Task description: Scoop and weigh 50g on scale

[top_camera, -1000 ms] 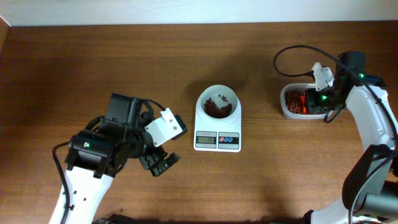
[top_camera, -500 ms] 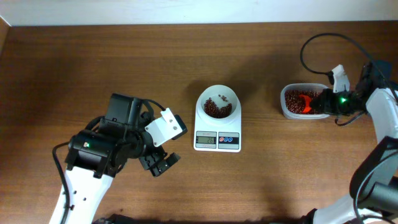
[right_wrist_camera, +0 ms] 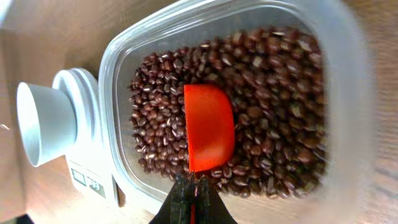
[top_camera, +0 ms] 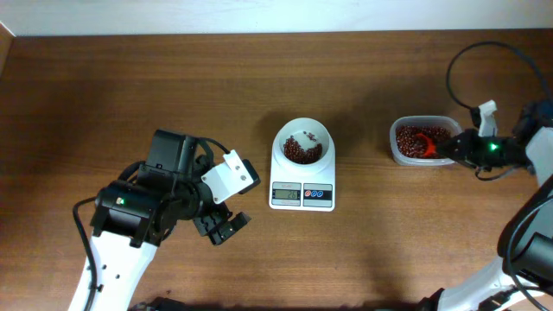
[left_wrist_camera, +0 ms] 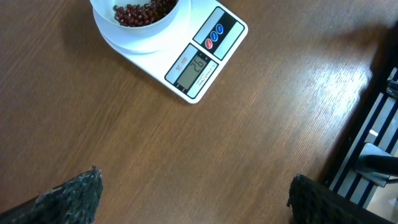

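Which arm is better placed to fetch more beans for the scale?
Right. The right pincer grips the red scoop in the bean tub; the left pincer hangs open, empty, beside the scale.

Left arm [top_camera: 130,212]: black joints, white links, white camera block [top_camera: 230,177]. Right arm [top_camera: 543,142]: white, looping black cable [top_camera: 488,43], green light [top_camera: 492,147].

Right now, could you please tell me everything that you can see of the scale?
The scale is a small white, plastic-looking unit standing flat on the wooden table. Its round white bowl sits on top at the far end, holding a shallow pile of dark red-brown beans. At the near end, the grey display shows what looks like 26, beside coloured buttons. Nothing else touches it.
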